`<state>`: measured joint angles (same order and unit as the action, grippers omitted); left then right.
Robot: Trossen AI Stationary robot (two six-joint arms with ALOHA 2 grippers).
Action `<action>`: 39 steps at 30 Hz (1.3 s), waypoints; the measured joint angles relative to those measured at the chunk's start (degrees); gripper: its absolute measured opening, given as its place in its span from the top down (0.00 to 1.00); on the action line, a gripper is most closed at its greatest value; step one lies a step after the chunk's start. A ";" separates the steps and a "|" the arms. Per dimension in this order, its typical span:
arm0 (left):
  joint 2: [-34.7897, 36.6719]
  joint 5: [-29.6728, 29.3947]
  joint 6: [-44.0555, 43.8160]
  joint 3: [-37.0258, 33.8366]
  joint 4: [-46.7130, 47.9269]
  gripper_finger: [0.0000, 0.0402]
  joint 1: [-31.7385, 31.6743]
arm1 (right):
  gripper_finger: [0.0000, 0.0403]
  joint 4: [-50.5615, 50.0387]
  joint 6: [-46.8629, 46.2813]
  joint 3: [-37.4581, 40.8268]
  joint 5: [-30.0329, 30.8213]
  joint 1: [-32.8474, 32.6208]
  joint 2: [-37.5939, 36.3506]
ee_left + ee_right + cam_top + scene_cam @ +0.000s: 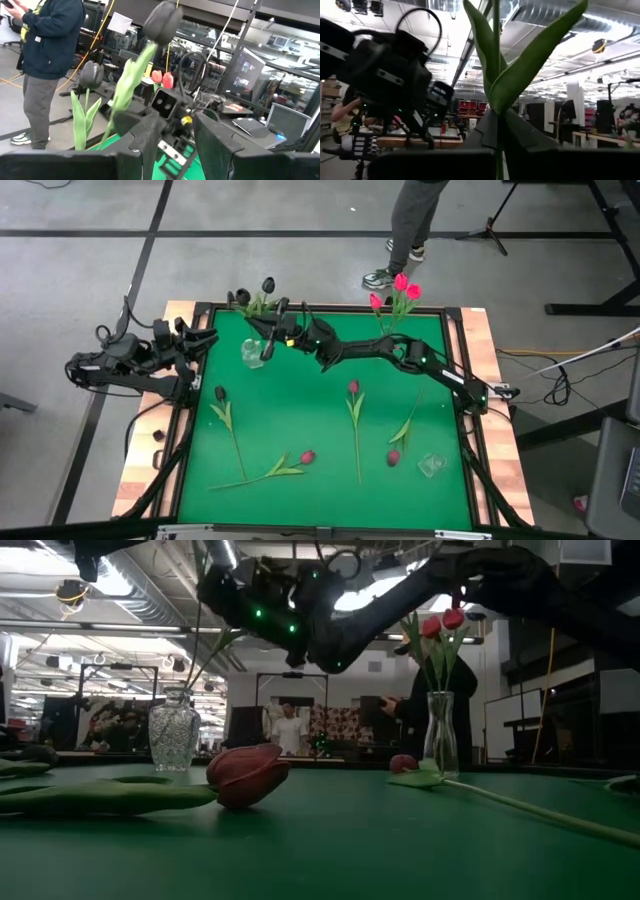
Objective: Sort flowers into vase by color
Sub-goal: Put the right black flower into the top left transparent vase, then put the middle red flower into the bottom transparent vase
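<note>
My right gripper (270, 340) reaches across the far left of the table, above the cut-glass vase (252, 351), and is shut on a black tulip (162, 20). A second black tulip (91, 74) stands beside it with its head up; what its stem stands in does not show. Pink tulips (402, 286) stand in a slim glass vase (437, 730) at the far edge. My left gripper (207, 338) waits open at the table's left edge, pointing at the right gripper. Four more tulips lie flat: one black (220, 393) and three maroon (353, 387), (307, 456), (393, 458). My right gripper pinches the black tulip's green stem (498, 107) between its two fingers (520, 135), just below where two leaves branch off. The fingers come from the table's right, tilted upward, and lie across the stem. The flower is upright, head up; its lower end is hidden.
A small clear glass piece (431, 466) lies near the right near corner. A raised rim (190, 420) surrounds the green mat. A person (412, 220) stands beyond the far edge. Bare mat (300, 405) lies in the middle, between the lying stems.
</note>
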<state>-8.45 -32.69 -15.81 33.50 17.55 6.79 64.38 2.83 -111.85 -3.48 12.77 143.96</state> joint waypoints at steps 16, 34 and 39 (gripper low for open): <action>0.00 0.00 1.35 0.00 0.00 0.70 0.00 | 0.70 -7.77 -1.28 0.02 0.45 0.01 1.24; 0.00 -0.01 1.00 0.00 0.26 0.70 0.00 | 0.43 -34.51 1.99 0.06 6.94 0.01 -6.04; 0.00 -0.01 0.96 0.00 1.32 0.70 0.00 | 0.43 -47.83 4.97 0.06 6.96 -0.05 -10.64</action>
<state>-8.45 -32.70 -14.85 33.50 18.87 6.79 16.55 7.80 -111.79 3.49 12.72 133.33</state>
